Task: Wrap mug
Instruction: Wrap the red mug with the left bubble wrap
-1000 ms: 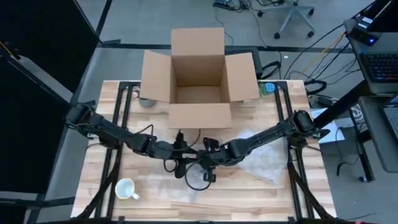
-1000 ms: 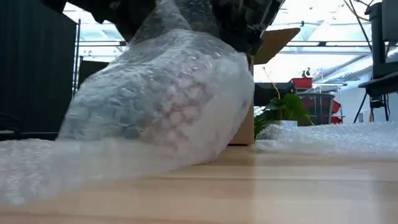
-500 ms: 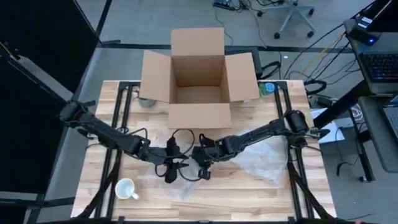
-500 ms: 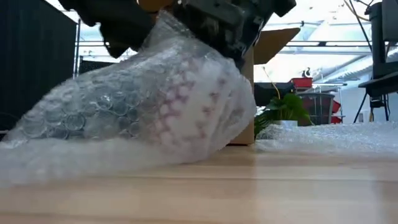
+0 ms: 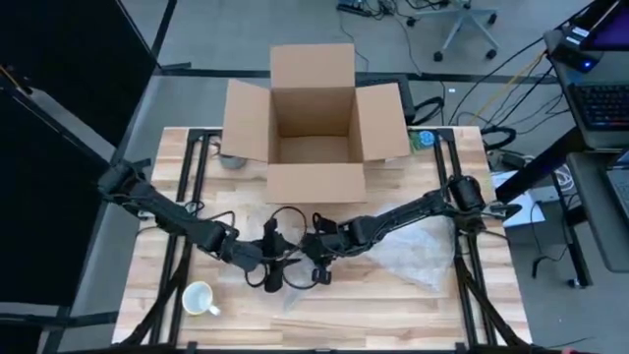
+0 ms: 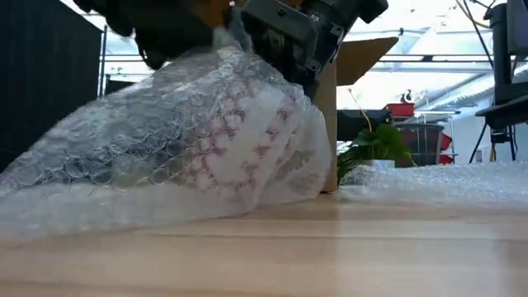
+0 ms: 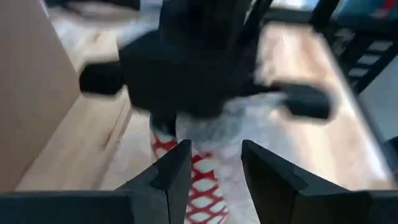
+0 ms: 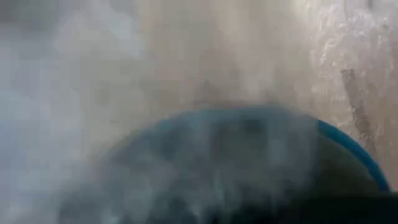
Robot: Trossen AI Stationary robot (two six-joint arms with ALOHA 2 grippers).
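A mug with a red net pattern [image 6: 239,140] lies wrapped in bubble wrap [image 6: 148,157] at the table's middle. The bundle rests on the wood. My left gripper [image 5: 273,277] and my right gripper [image 5: 316,267] meet over it. In the left wrist view my left gripper [image 7: 214,168] has a finger on each side of the wrapped mug [image 7: 199,168]. My right gripper [image 6: 285,37] sits at the bundle's top. The right wrist view looks through the wrap at a blue rim [image 8: 348,149]. That view does not show how the right gripper meets the wrap. My left gripper has the wrapped mug's side [image 7: 186,163] between its two fingers, over the bubble wrap. It slants down from the table's left. The bundle lies on the table, tilted, and its wrap trails slack toward the left edge.
An open cardboard box [image 5: 314,128] stands at the far edge, just behind the arms. A bare white mug [image 5: 200,298] stands near the front left. More bubble wrap sheets [image 5: 423,258] lie to the right of the arms. Small items sit at both far corners.
Both grippers have stayed over the table's middle with the bundle. The bundle has sunk and tipped over to the left. Its wrap now spreads lower and wider along the table, and the red pattern shows more plainly.
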